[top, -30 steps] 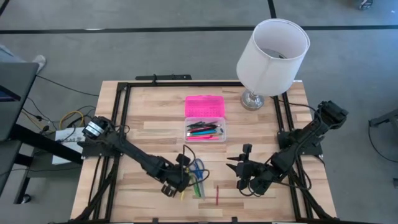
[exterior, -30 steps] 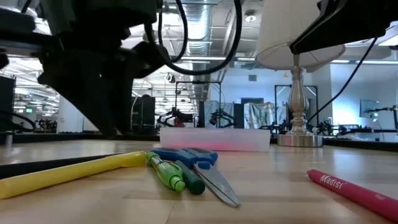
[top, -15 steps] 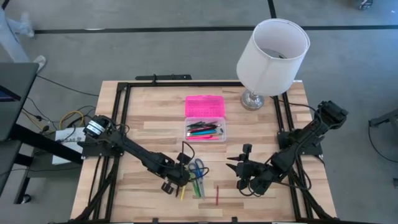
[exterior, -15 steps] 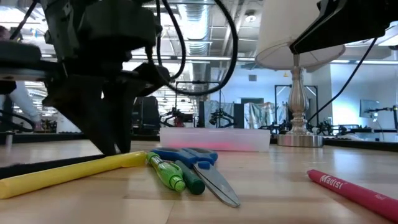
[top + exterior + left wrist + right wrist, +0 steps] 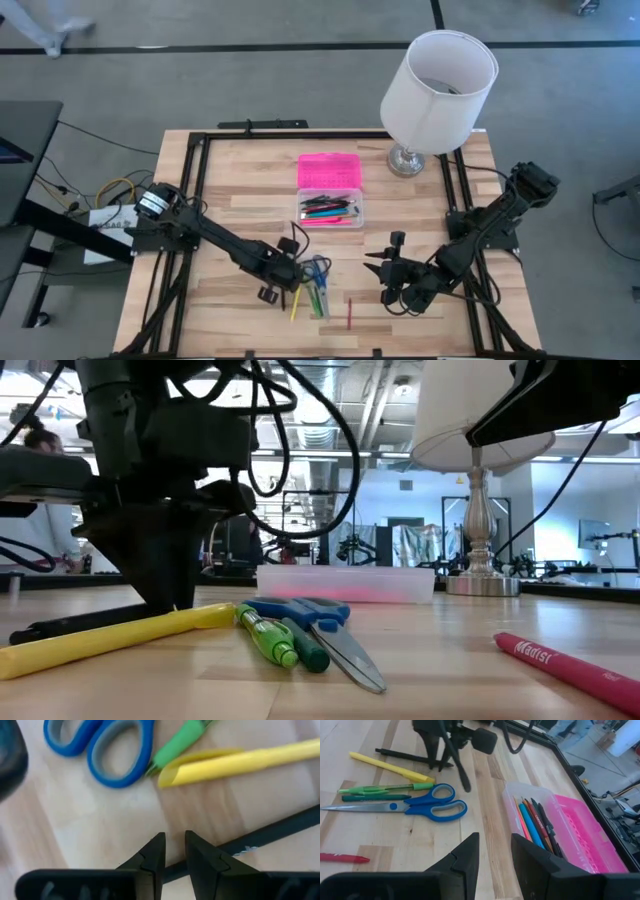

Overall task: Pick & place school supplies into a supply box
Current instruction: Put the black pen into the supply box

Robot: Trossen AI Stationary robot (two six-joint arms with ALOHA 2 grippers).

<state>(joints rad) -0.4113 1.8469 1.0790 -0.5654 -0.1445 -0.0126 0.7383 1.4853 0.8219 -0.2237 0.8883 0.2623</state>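
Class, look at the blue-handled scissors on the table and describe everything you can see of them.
The scissors have two blue loop handles lined with grey and closed silver metal blades joined at a blue pivot. They lie flat on the wooden table, beside the green pens, whose tips reach a handle loop. No gripper touches them.

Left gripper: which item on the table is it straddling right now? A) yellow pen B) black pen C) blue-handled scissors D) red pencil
B: in the left wrist view the left gripper sits fingers apart over the black pen, while the scissors and yellow pen lie beyond it.
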